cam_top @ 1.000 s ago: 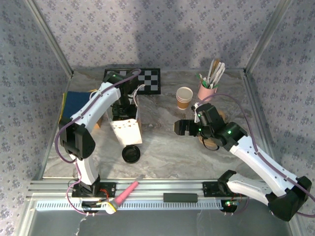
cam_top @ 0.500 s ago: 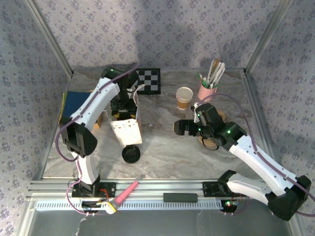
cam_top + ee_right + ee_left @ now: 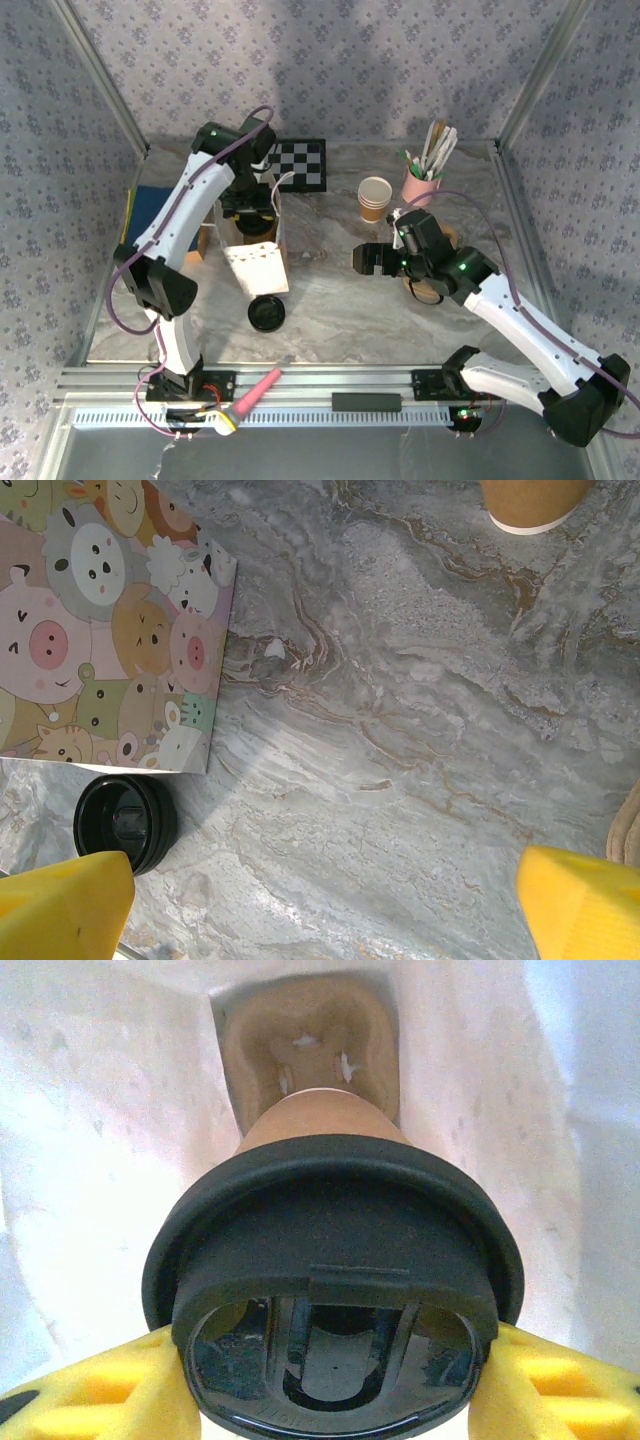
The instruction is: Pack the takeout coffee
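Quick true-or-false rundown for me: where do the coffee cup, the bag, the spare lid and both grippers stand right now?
1. The left gripper grips a brown paper cup, capped with a black plastic lid, inside the white paper bag. True.
2. The right gripper is shut on something. False: its jaws stand open and empty above the grey marble table.
3. A loose round black lid lies on the table close by the bag. True.
4. The stack of brown paper cups lies tipped over. False: it stands upright near the pink holder.
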Controlling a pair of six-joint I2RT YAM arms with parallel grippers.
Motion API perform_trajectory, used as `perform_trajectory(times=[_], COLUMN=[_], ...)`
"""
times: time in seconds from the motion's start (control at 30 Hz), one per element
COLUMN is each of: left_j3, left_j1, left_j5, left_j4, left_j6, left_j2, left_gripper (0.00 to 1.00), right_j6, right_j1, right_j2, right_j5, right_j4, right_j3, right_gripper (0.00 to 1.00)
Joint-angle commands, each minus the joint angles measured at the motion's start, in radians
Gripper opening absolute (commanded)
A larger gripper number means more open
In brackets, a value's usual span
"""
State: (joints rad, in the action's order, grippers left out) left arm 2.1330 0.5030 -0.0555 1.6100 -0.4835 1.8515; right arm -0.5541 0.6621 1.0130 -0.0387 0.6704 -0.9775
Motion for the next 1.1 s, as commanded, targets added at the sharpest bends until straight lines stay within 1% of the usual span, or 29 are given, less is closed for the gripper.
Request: perform_trajectory(times=[0.0,1.07], left_j3=[0.042,0.080], left_j1=[-0.005,-0.018], left_j5=[-0.027,-0.036], left_j4=[0.165,0.176], left_j6=[-0.018,-0.060], left_j2=[-0.044,-0.155], left_gripper=[0.54,0.54], right_j6=[-0.002,0.019], right_j1=[0.008,0.028], right_j2=[0.006,0.085], right_j5=[0.000,-0.030], right_j4=[-0.015,-0.042], right_j3=[0.001,-0.051], right_gripper=[1.00,1.00])
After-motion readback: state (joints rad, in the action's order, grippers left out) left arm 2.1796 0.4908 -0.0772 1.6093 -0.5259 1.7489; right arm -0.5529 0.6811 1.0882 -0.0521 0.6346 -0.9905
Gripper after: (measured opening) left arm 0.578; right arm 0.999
